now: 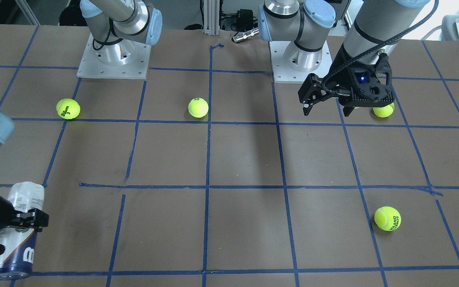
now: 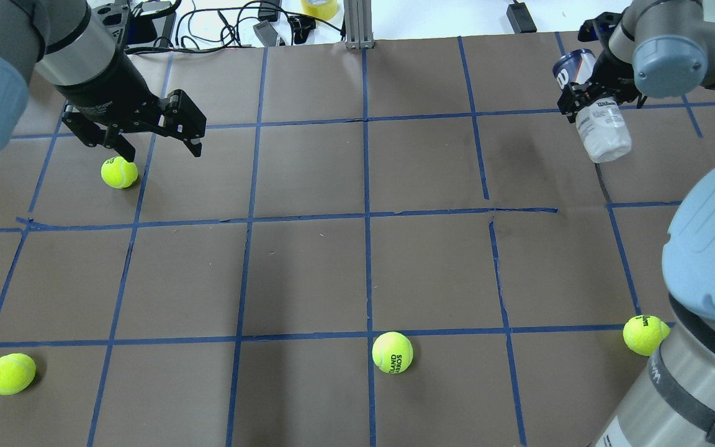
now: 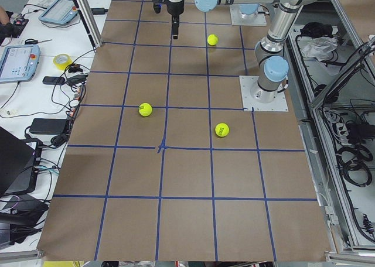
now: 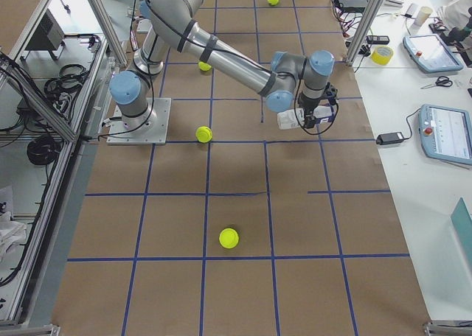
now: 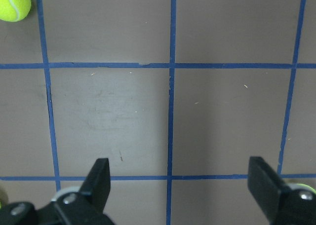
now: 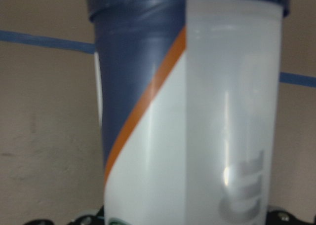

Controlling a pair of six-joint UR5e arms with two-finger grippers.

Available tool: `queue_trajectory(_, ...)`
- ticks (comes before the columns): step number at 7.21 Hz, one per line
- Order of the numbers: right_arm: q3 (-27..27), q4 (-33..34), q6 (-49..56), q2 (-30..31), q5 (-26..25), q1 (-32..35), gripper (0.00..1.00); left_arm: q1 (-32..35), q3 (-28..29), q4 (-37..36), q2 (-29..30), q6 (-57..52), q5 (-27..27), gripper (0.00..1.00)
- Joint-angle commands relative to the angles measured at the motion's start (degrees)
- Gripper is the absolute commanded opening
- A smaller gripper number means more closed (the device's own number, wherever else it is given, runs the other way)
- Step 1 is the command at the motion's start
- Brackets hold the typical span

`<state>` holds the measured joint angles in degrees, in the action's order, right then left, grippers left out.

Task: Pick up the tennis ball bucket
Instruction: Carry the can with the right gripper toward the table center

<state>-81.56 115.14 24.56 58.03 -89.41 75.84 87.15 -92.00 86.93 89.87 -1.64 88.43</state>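
Note:
The tennis ball bucket [image 2: 599, 127] is a clear can with a white and navy label. It is at the table's far right and is held tilted. My right gripper [image 2: 594, 99] is shut on its middle. It also shows in the front-facing view [image 1: 16, 239], gripped at the lower left by the right gripper [image 1: 26, 220], and it fills the right wrist view [image 6: 197, 116]. My left gripper [image 2: 162, 149] is open and empty. It hovers high over the table, well away from a tennis ball [image 2: 119, 172] at the far left. The left wrist view shows its fingers [image 5: 98, 178] spread over bare table.
Three more tennis balls lie on the brown, blue-taped table: near left [image 2: 10, 373], near middle [image 2: 392, 352] and near right [image 2: 645, 334] by my right arm's base. Cables and devices lie beyond the far edge [image 2: 258, 18].

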Motion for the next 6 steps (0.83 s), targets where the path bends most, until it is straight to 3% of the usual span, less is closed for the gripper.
queue_trajectory(1,0.0,-1.68,-0.21,2.08,0.99,7.8,0.72,-0.49,0.07,-0.35,-0.05,-0.73,-0.62,1.0)
queue_trajectory(3,0.0,-0.98,0.57,2.44,1.08,16.14,0.72,-0.49,0.07,-0.71,0.3,-0.64,-0.1,1.0)
queue_trajectory(6,-0.88,7.61,5.46,1.39,0.2,28.82,0.73,-2.95,0.25,-0.97,-0.4,-0.64,0.26,1.0)
